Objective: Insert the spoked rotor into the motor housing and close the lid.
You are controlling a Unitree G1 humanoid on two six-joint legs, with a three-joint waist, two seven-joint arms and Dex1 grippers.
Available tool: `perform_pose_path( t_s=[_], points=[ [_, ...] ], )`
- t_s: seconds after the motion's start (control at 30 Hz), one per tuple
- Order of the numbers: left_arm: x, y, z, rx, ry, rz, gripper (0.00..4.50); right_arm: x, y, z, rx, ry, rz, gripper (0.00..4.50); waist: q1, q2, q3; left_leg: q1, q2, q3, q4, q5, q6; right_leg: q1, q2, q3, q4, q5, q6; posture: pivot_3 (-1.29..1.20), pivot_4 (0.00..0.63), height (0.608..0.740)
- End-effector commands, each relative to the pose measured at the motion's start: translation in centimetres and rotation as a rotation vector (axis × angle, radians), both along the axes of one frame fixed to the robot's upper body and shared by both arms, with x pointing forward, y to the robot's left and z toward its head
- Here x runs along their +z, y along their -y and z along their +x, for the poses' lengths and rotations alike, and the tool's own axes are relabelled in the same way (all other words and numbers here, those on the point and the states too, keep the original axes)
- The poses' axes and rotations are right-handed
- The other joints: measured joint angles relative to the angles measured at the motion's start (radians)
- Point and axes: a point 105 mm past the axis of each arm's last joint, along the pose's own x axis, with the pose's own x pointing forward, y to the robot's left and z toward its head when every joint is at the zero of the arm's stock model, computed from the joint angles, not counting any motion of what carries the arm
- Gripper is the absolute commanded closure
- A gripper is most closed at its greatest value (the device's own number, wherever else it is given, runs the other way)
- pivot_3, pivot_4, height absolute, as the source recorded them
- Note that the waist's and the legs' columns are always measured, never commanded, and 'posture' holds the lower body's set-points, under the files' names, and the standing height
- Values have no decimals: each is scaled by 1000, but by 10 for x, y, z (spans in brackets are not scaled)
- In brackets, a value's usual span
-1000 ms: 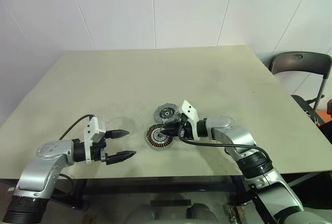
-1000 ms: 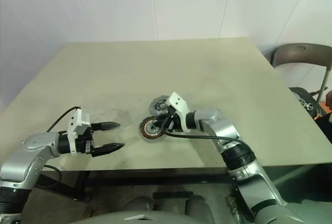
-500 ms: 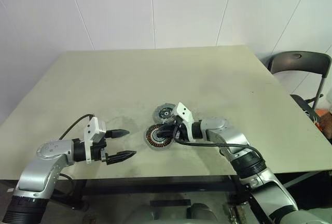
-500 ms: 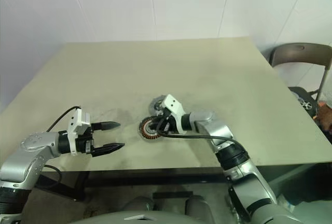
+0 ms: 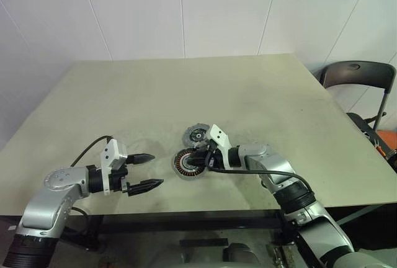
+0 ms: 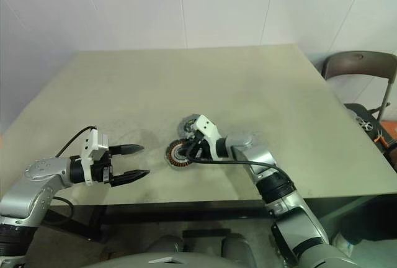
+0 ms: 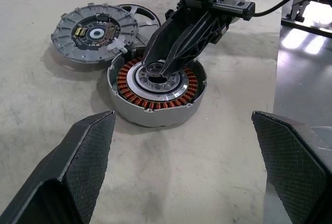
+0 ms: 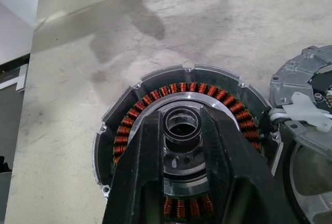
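Housing centre frame on surface; lid and rotor just behind, overlapping. Right hand pinches small ring over hub. Left hand wide open, empty, lower left.
Risk: ring cocks on hub if lowered tilted; may slip from fingertips into windings.

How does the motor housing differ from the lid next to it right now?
The motor housing shows copper windings around a pale hub; the lid is grey with a dark centre. The housing is a walled cup, the lid a flat disc. The right gripper pinches a small ring over the housing's hub; no gripper touches the lid. Both are round and similar in size.
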Motion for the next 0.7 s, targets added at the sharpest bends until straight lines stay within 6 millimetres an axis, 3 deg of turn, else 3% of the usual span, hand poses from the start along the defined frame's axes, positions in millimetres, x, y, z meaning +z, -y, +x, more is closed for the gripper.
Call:
perform_pose_path(
  t_s=[0.03, 0.1, 0.47, 0.7],
  points=[
    [8, 2, 0, -22, 40, 5, 0, 11, -3, 1, 12, 23, 31, 3847, 0, 0, 0, 0, 0, 0, 0, 0, 0, 0, 0, 0, 0, 0, 0, 0, 0, 740],
    [8, 2, 0, -21, 41, 6, 0, 11, -4, -1, 21, 12, 36, 3847, 0, 0, 0, 0, 0, 0, 0, 0, 0, 0, 0, 0, 0, 0, 0, 0, 0, 740],
    [5, 0, 1, -15, 43, 9, 0, 18, -4, 4, 2, 51, 52, 36, 0, 0, 0, 0, 0, 0, 0, 0, 0, 0, 0, 0, 0, 0, 0, 0, 0, 740],
    [3, -1, 1, -16, 41, 9, 0, 43, -10, -3, 60, 62, 123, 10, 0, 0, 0, 0, 0, 0, 0, 0, 0, 0, 0, 0, 0, 0, 0, 0, 0, 740]
  ],
)
